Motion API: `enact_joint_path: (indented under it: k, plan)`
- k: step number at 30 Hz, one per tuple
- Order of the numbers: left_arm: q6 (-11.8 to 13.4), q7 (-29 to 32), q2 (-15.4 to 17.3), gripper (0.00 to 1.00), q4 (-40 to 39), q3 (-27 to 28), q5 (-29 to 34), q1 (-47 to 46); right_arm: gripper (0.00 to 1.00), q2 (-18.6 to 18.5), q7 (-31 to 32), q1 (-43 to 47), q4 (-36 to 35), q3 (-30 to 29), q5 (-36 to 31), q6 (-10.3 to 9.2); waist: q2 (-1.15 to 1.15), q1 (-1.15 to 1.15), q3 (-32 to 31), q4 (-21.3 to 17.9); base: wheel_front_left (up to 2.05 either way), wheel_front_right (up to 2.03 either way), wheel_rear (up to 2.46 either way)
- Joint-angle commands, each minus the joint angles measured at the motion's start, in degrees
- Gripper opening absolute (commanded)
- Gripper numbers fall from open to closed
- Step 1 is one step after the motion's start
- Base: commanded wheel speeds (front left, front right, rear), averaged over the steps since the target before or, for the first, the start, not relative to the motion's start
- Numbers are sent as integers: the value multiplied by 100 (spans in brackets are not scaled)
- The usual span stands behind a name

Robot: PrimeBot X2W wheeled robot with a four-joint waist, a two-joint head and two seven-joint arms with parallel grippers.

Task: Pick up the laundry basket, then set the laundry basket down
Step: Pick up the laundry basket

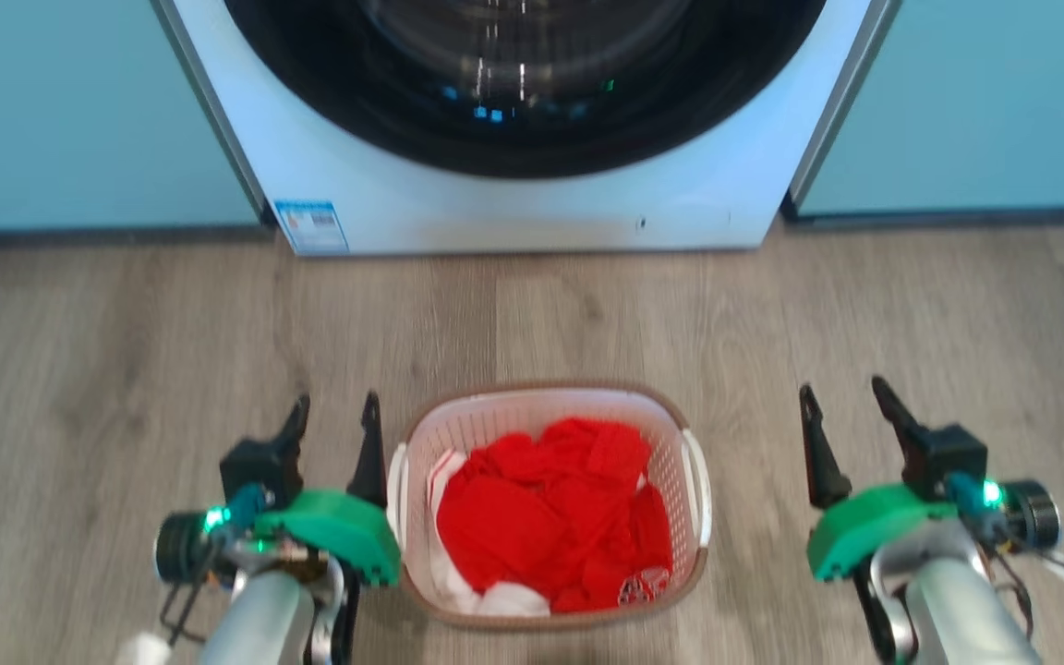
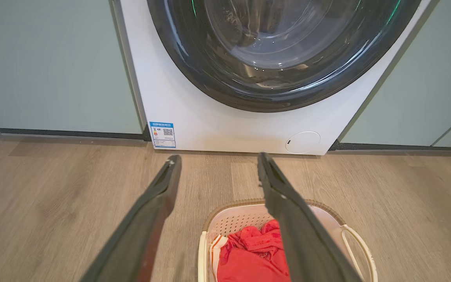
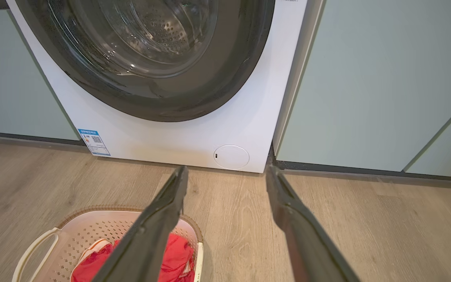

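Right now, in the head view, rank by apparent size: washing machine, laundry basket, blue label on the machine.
1. washing machine, though cropped.
2. laundry basket, nearer the camera.
3. blue label, clearly smallest.

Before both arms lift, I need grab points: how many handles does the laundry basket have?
2: one handle on the laundry basket beside the left gripper, the other handle on its opposite side.

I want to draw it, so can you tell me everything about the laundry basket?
The laundry basket is white plastic full of little holes, with a brown woven-looking rim and a white handle on each side. It stands upright on the wooden floor, in front of the washing machine, apart from it. Red clothes and white cloth lie inside. The left pincer, open, is right beside one handle; I can't tell if it touches.
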Motion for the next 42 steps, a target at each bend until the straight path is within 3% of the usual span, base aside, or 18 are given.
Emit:
enact_joint_path:
  k: [1, 11, 16, 22, 33, 42]
  plan:
    - [-26, -30, -10, 100, -118, 170, -30, -291, 100, -7, -34, -295, -146, 155, 12, 14, 0, 0, 304, -21, 0, 0, 0]
    - [-216, -30, -10, 100, 884, 111, 184, -1157, 100, -7, -34, -1207, 645, 307, 184, 14, 0, 0, 1550, -181, 0, 0, 0]
    - [-545, -30, -10, 100, 1279, -1, 476, -1650, 100, -7, -34, -1681, 1123, 493, 549, 14, 0, 0, 2198, -250, 0, 0, 0]
    - [-699, -30, -10, 100, 2222, -74, 590, -2239, 100, -7, -34, -2233, 1796, 848, 644, 14, 0, 0, 2772, -273, 0, 0, 0]
    - [-944, -30, -10, 100, 4124, -260, 424, -3104, 100, -7, -34, -3022, 3165, 1569, 1290, 14, 0, 0, 3289, -319, 0, 0, 0]
    - [-1022, 150, -10, 100, 4722, -413, 263, -3498, 100, -7, 145, -3492, 3830, 2327, 2012, 14, 0, 0, 3588, -292, 0, 0, 0]
